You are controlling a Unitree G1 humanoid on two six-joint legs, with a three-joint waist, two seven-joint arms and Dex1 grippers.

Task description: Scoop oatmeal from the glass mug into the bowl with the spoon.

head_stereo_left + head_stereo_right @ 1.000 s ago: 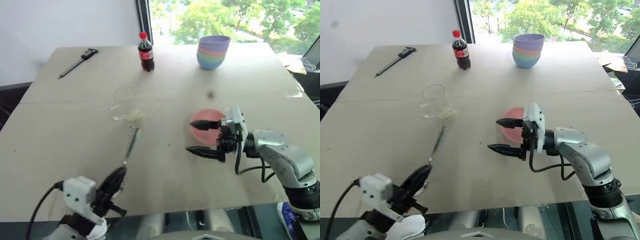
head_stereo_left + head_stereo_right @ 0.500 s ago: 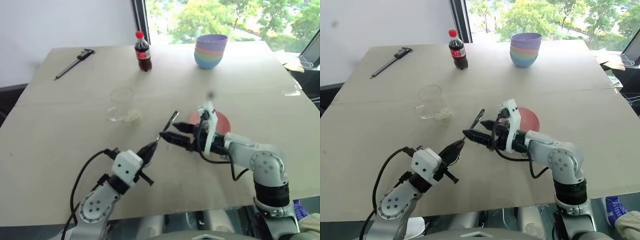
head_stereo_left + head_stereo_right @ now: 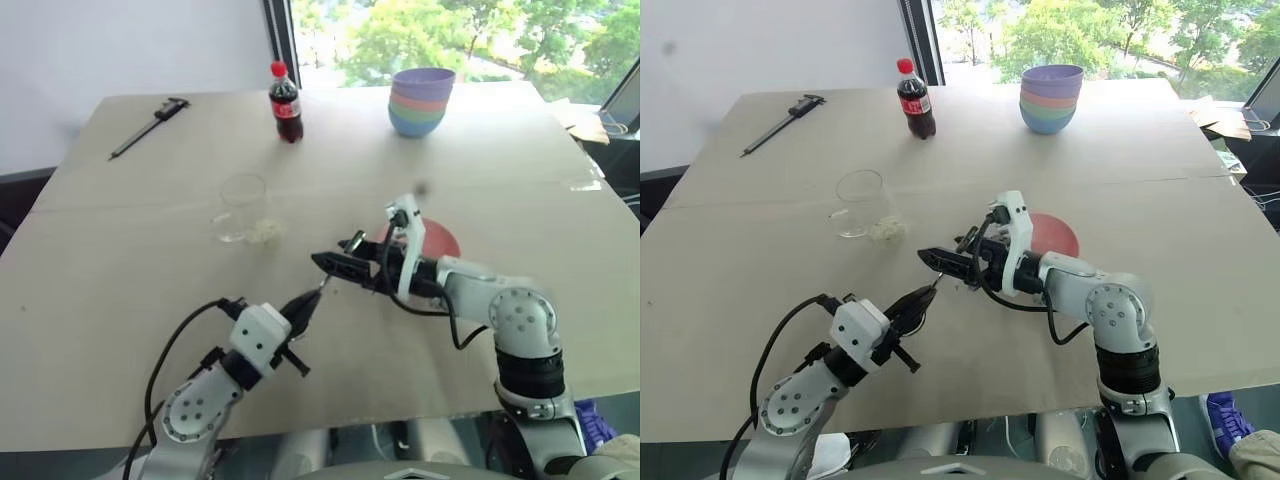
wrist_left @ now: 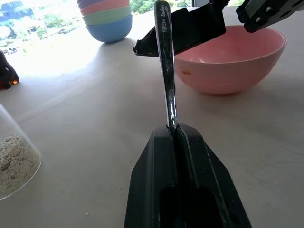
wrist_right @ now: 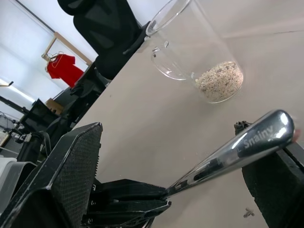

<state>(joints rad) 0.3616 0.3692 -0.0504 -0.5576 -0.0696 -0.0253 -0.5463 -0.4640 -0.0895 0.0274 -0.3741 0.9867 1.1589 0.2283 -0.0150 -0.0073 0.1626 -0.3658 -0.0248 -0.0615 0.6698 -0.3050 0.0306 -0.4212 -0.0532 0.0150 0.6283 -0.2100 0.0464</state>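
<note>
- Swung inward since a second back: left gripper (image 3: 923, 297) and right gripper (image 3: 952, 263), now meeting mid-table.
- Left clamped on spoon (image 4: 164, 57), handle end out; looks like a handover.
- Right jaws apart, straddling that handle, not yet closed.
- Oatmeal (image 5: 219, 80) sitting in mug (image 3: 243, 207), well left of pink bowl (image 3: 445, 243).
- One spoon, one mug, one pink bowl, one bowl stack (image 3: 424, 102).

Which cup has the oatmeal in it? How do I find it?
Find the red-capped cola bottle at the table's far side. Nearer the robot than it stands the glass mug. It is the table's one see-through cup, with pale oatmeal at its bottom.
</note>
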